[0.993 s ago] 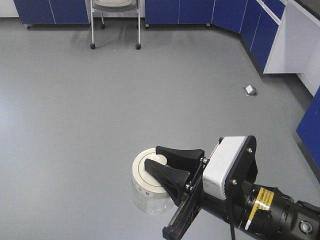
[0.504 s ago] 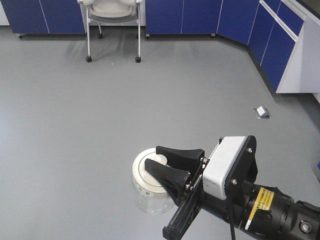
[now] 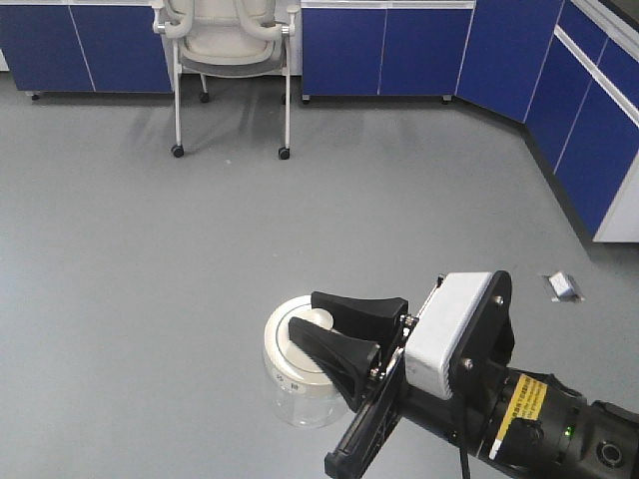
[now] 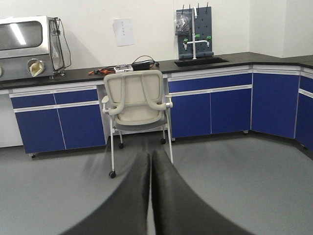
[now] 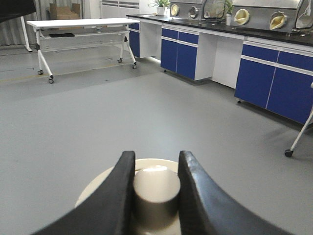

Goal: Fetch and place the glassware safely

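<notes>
Right gripper (image 5: 156,182) pinching knob (image 5: 156,192) on lid (image 3: 283,351), carrying jar (image 3: 300,401) above floor (image 3: 150,259). Left gripper (image 4: 150,164) sitting closed, empty. Glass probably light, brittle, slick; lid maybe loose, so gripping body seeming safer.

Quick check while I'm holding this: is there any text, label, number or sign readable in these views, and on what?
Nothing can be read in these views.
Yellow label on the right arm: printed, too small to read.
Small marks on the rim of the jar lid: too small to read.
Paper sheet on the wall: blurred, unreadable.
</notes>
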Tool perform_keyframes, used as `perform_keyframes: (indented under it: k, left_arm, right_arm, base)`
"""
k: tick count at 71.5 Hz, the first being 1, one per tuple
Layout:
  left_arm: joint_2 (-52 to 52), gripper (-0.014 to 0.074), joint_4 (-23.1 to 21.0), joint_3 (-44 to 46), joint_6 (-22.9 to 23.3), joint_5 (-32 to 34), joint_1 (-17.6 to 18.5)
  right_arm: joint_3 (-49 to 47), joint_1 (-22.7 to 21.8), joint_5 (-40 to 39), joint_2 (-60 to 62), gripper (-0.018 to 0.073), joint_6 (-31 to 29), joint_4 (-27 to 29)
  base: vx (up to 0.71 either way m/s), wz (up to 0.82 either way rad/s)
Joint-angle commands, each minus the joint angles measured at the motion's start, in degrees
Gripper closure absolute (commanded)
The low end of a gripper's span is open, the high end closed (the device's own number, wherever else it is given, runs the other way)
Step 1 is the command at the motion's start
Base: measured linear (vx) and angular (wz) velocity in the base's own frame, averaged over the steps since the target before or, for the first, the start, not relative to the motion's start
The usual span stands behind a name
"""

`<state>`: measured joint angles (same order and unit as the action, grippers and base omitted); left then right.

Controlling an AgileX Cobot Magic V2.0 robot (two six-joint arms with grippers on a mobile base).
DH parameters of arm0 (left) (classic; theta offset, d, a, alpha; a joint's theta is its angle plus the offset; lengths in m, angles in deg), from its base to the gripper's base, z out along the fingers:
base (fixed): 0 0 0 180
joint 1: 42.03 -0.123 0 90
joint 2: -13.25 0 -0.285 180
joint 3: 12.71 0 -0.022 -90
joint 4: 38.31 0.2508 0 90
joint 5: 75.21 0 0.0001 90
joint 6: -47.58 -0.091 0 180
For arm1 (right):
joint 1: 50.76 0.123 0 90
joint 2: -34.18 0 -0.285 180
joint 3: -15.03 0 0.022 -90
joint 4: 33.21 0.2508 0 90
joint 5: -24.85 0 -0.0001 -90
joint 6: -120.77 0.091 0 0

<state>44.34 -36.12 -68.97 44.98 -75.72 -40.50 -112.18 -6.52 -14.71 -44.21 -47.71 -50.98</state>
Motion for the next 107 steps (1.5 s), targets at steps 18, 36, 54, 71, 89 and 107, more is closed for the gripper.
perform_keyframes:
  k: [18, 36, 54, 71, 89, 107]
  left_arm:
    - [0.4, 0.0603, -0.4, 1.5, 0.3, 4.1, 0.0]
    - [0.4, 0.0603, -0.4, 1.5, 0.3, 4.1, 0.0]
    - [0.4, 0.0603, -0.4, 1.5, 0.3, 4.1, 0.0]
    - [0.4, 0.0603, -0.4, 1.5, 0.3, 4.1, 0.0]
    - [0.4, 0.0603, -0.4, 1.5, 0.3, 4.1, 0.0]
    - [0.4, 0.0603, -0.4, 1.5, 0.3, 4.1, 0.0]
  right_arm:
    - [-1.7, 0.1, -6.2, 1.7, 0.0563, -0.3, 0.8]
    - [-1.7, 0.1, -6.2, 1.7, 0.0563, -0.3, 0.8]
    - [-1.7, 0.1, -6.2, 1.7, 0.0563, -0.3, 0.8]
    - [-1.7, 0.1, -6.2, 1.7, 0.0563, -0.3, 0.8]
    - [-1.7, 0.1, -6.2, 1.7, 0.0563, -0.3, 0.8]
    - [-1.7, 0.1, -6.2, 1.7, 0.0563, -0.3, 0.8]
  base:
    - [0.55, 0.0]
    - [0.57, -0.04]
    - [0.58, -0.04]
    - [0.58, 0.03]
    - [0.55, 0.05]
    - [0.44, -0.05]
